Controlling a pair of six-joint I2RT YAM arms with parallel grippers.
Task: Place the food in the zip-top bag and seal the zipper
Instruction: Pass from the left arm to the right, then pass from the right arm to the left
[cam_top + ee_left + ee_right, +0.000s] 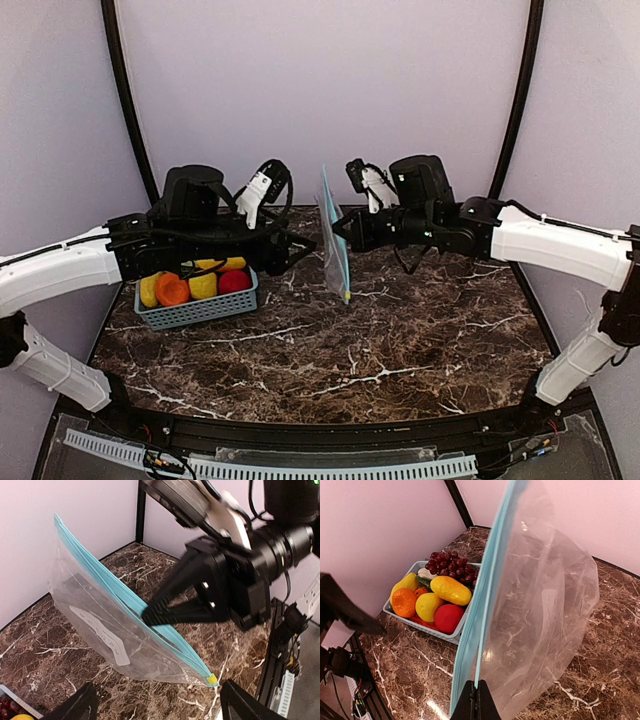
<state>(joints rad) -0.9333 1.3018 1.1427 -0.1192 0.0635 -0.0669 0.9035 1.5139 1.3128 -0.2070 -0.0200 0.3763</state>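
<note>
Holding the zip-top bag (pixel 105 625) up on edge over the table by the zipper (pixel 115 587), right gripper (pixel 149 615) pinched shut on the strip. Spread wide with the left gripper (pixel 302 243), gripping nothing, just beside the bag. Food (pixel 440 600) heaped in the basket (pixel 195 315), apart from the bag. Best now: catch one lip only, peel gently, keep the right pinch firm.

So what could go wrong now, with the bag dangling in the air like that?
1. Only the right hand pinches the bag, by its blue zipper strip. The left hand is open and apart from it, so the bag might slip or swing.
2. The bag's mouth looks pressed flat, and the food sits in the basket, so pieces may bump the edge and fall.
</note>
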